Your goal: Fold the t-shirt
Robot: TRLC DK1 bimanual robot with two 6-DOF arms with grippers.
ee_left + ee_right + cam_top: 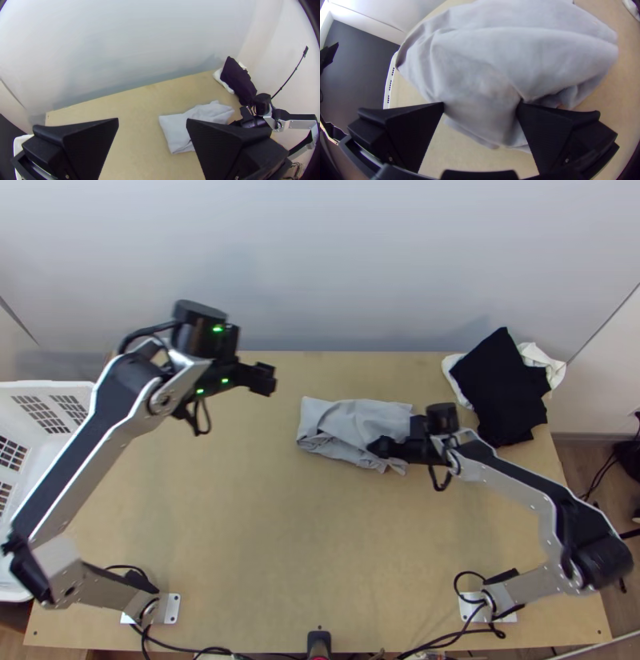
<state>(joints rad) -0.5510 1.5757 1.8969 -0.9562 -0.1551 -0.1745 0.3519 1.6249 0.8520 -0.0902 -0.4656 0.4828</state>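
Top view, grey t-shirt (356, 418): on the table (264, 516), gathered into a compact, partly folded oblong, rumpled along the side towards the arms' bases; its long axis runs across the table, from the left arm's side to the right's.
Top view, right end effector (378, 446): the nearer of the two, at the shirt's rumpled side; from it, most of the cloth lies leftward and farther from the bases.
Top view, left end effector (267, 379): well apart from the cloth; the shirt lies to its right and a little nearer the bases.
Top view, black cloth (500, 388): beyond the right end effector and to its right, lying over white cloth (554, 366).
Top view, white basket (48, 390): left of the left end effector, at the table's side.
Left wrist view, left end effector: fingers spread wide, nothing between them; the smoother end of the shirt faces this arm.
Right wrist view, right end effector: fingers wide apart at the cloth, a loose fold between them, not pinched; one fingertip meets a crease beside an opening in the folds.
Right wrist view, coming move: probably turns on the right end effector, already at the shirt; closing on that loose fold and drawing it leftward along the long axis might tidy the bundle, though it could catch several layers at once.
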